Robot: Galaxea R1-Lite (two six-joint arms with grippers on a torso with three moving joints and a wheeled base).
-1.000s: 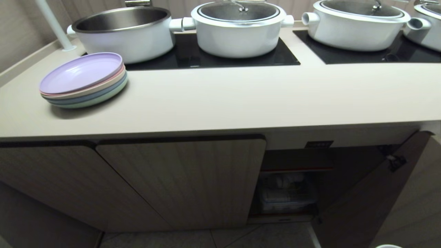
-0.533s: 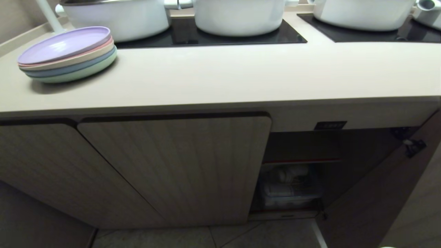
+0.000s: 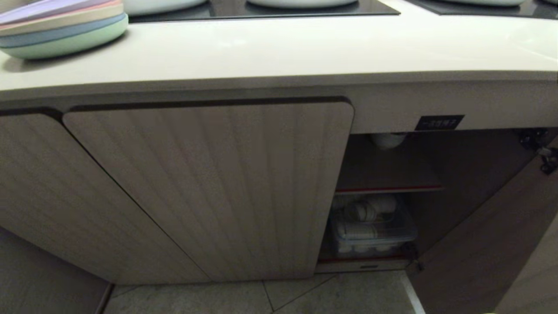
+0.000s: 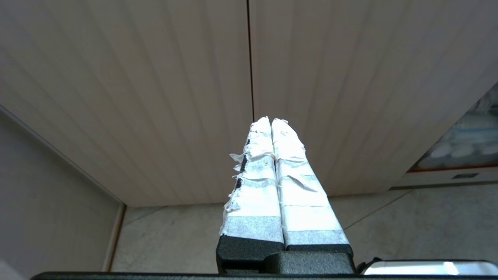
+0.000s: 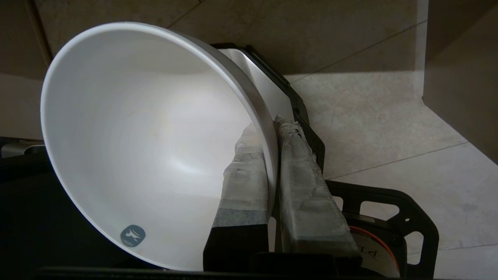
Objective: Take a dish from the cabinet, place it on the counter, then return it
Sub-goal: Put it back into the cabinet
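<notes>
White tape wraps the right gripper (image 5: 272, 128), whose jaws pinch the rim of the small, deep, glossy white ceramic dish (image 5: 144, 144), filling the frame's left over grey floor tiles. Left gripper (image 4: 271, 121), jaws together, idles before fluted doors. Such an edge-only grip might slip, or knock the beige open-doored cabinet (image 3: 388, 187), lower right under the worktop (image 3: 279, 48).

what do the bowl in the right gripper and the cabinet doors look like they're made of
The dish, clamped at its rim by the right gripper, looks like glazed ceramic or possibly melamine: smooth white with a soft sheen and a small printed logo inside. The cabinet door looks like pale laminate or wood veneer with a matte finish, judging by its fine vertical fluting and rounded corner; which one is unclear.
</notes>
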